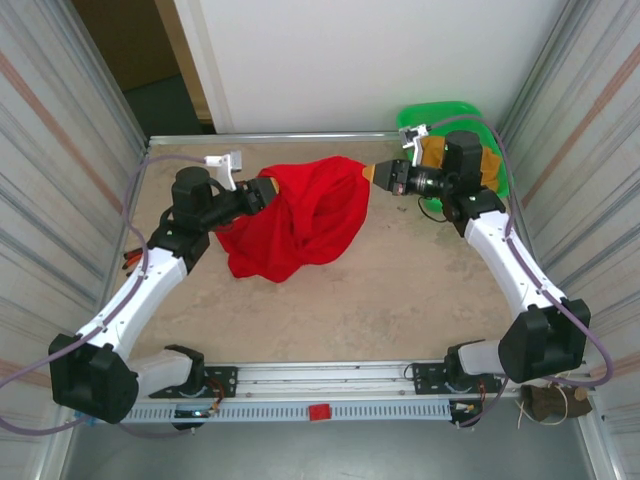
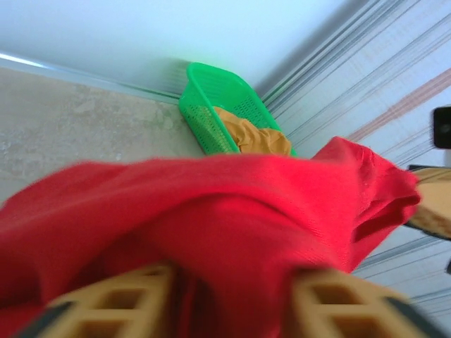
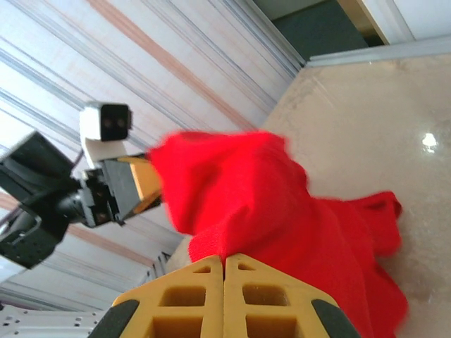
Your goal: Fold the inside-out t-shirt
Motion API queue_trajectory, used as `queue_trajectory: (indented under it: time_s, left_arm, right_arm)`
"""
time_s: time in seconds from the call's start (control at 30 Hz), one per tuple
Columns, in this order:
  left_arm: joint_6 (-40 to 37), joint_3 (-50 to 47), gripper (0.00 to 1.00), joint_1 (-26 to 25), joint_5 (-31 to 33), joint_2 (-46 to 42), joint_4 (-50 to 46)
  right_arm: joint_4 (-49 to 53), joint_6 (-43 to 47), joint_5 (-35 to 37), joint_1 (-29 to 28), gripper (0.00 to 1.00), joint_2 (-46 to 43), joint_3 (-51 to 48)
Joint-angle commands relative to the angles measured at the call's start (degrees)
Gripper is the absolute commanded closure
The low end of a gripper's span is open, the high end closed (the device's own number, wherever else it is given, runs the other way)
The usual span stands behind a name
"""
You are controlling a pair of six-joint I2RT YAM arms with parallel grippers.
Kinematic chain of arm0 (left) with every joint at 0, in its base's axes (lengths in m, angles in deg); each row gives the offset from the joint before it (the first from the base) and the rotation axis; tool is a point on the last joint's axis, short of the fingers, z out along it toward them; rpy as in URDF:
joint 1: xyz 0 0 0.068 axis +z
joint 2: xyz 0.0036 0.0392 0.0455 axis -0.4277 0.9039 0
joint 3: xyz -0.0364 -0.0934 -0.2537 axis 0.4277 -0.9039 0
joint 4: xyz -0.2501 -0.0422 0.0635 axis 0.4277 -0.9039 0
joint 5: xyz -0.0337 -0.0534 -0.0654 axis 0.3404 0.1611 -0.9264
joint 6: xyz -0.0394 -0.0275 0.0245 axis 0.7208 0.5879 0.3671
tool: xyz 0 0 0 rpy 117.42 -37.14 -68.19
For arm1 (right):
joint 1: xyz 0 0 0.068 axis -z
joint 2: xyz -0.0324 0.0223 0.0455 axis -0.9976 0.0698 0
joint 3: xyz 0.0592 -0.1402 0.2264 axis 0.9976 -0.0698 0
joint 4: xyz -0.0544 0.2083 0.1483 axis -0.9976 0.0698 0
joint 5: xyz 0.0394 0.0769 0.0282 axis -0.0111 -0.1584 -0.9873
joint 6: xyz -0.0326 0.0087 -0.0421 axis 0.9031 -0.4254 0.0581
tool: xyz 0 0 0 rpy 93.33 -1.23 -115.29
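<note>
The inside-out t-shirt (image 1: pixel 300 215) is bright red and hangs bunched between both grippers over the back middle of the table, its lower part resting on the surface. My left gripper (image 1: pixel 268 190) is at the shirt's left side. In the left wrist view its fingers (image 2: pixel 127 303) stand well apart, with red fabric (image 2: pixel 232 211) piled between and over them; the picture is blurred. My right gripper (image 1: pixel 375 173) is at the shirt's upper right corner. In the right wrist view it (image 3: pixel 225 259) is shut, with a folded edge of the shirt (image 3: pixel 282 211) pinched at its tips.
A green basket (image 1: pixel 450 115) holding an orange-yellow cloth (image 1: pixel 435 150) stands at the back right corner, behind the right arm. Corrugated walls line both sides. A white bracket (image 1: pixel 225 160) sits at the back left. The tan table (image 1: pixel 400 290) is bare in front of the shirt.
</note>
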Motion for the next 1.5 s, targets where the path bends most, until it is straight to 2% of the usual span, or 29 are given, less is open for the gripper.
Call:
queue_trajectory:
  time_s: [0.0, 0.17, 0.3, 0.4, 0.5, 0.73, 0.83, 1.0, 1.1, 1.13, 1.23, 1.27, 1.37, 1.47]
  left_arm:
    - [-1.19, -1.58, 0.45, -1.04, 4.53, -1.65, -1.8]
    - [-6.8, 0.46, 0.42, -7.1, 12.63, -2.53, -4.48]
    - [-10.21, 4.87, 0.42, -14.41, 18.21, 1.76, -6.58]
    - [-11.06, 6.05, 0.42, -22.06, 29.5, 5.66, -6.66]
    - [-9.76, 5.6, 0.42, -27.05, 36.09, 9.33, -2.93]
    - [-6.28, 6.84, 0.42, -32.16, 44.13, 17.15, 2.87]
    - [-2.94, 8.03, 0.42, -33.0, 49.71, 19.61, 0.92]
    - [2.46, 6.03, 0.46, -33.11, 55.4, 20.74, -0.45]
    - [3.01, 5.6, 0.53, -32.85, 54.74, 20.84, -1.85]
    - [3.09, 5.47, 0.59, -32.85, 54.49, 20.84, -2.53]
    - [3.01, 4.75, 0.94, -32.12, 52.45, 19.89, -4.87]
    - [2.75, 4.4, 1.0, -31.57, 51.84, 18.83, -5.88]
    - [0.57, 4.31, 1.0, -27.31, 45.76, 13.07, -8.38]
    - [-3.67, 8.24, 1.0, -20.02, 32.37, 7.19, -10.37]
  right_arm:
    - [-2.2, -1.9, -2.31, -1.06, 1.0, -1.11, 4.0]
    - [0.45, 0.1, -2.27, -3.07, 1.0, 0.18, 5.96]
    - [1.42, 0.98, -1.77, -3.66, 1.0, -0.04, 5.44]
    - [1.38, 0.93, -1.73, -4.09, 1.0, -0.56, 4.91]
    - [1.57, 1.11, -1.0, -4.41, 1.0, -1.57, 3.95]
    - [2.18, 1.42, -0.91, -4.69, 1.0, -2.96, 2.33]
    - [2.27, 1.63, -0.86, -4.84, 1.0, -3.4, 1.71]
    - [2.66, 2.19, -0.38, -4.69, 1.0, -4.42, 0.85]
    - [2.75, 2.34, 0.54, -4.0, 1.0, -5.0, 0.17]
    - [2.58, 2.3, 0.84, -3.74, 1.0, -5.17, -0.15]
    - [2.18, 2.1, 1.91, -2.55, 1.0, -5.47, -1.11]
    - [2.42, 2.43, 2.58, -2.11, 1.0, -5.68, -1.67]
    - [3.55, 3.37, 5.22, -0.11, 1.0, -6.32, -4.49]
    - [4.45, 4.7, 8.53, 1.53, 1.0, -6.76, -8.46]
